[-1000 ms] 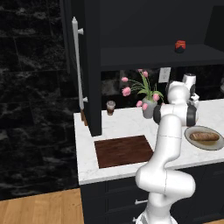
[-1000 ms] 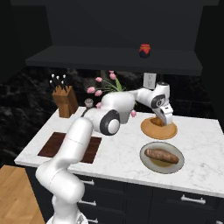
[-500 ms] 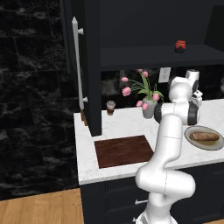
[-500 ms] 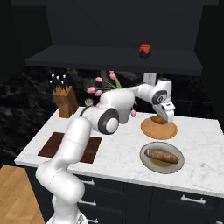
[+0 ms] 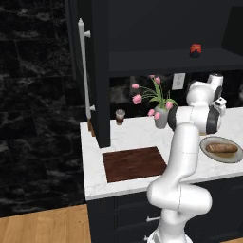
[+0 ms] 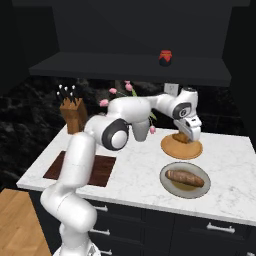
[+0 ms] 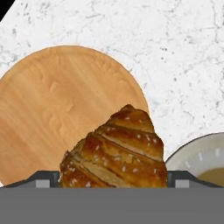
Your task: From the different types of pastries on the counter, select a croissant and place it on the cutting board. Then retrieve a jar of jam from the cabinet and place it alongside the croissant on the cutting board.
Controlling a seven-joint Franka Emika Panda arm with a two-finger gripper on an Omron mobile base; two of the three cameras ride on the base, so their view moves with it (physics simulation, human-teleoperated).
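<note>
Croissant [image 7: 116, 151]: in the hand view it sits between the two finger tips at the bottom edge, its ridged body rising from them with the tapered end pointing up the picture; the gripper [image 7: 113, 178] is clamped on the croissant, one tip at each flank; behind it lie the round wooden plate [image 7: 52, 105] and the white marble table [image 7: 183, 57]; a grey plate rim [image 7: 192, 153] shows at the lower right.

Left base view: the cutting board [image 5: 134, 163] lies on the table [image 5: 95, 180] in front of the open cabinet [image 5: 99, 71], well apart from the arm's far end; the long brown roll [image 5: 221, 148] rests on its grey plate; the jar of jam [image 5: 195, 50] stands on the cabinet shelf.

Right base view: the gripper [image 6: 186, 138] hangs over the wooden plate [image 6: 181, 148] with the croissant in it; the cutting board [image 6: 102, 170] lies far to the picture's left, past the vase of pink flowers [image 6: 140, 131]. Judgement: the coming move is a carry toward that board; croissant not yet placed, jar untouched.
</note>
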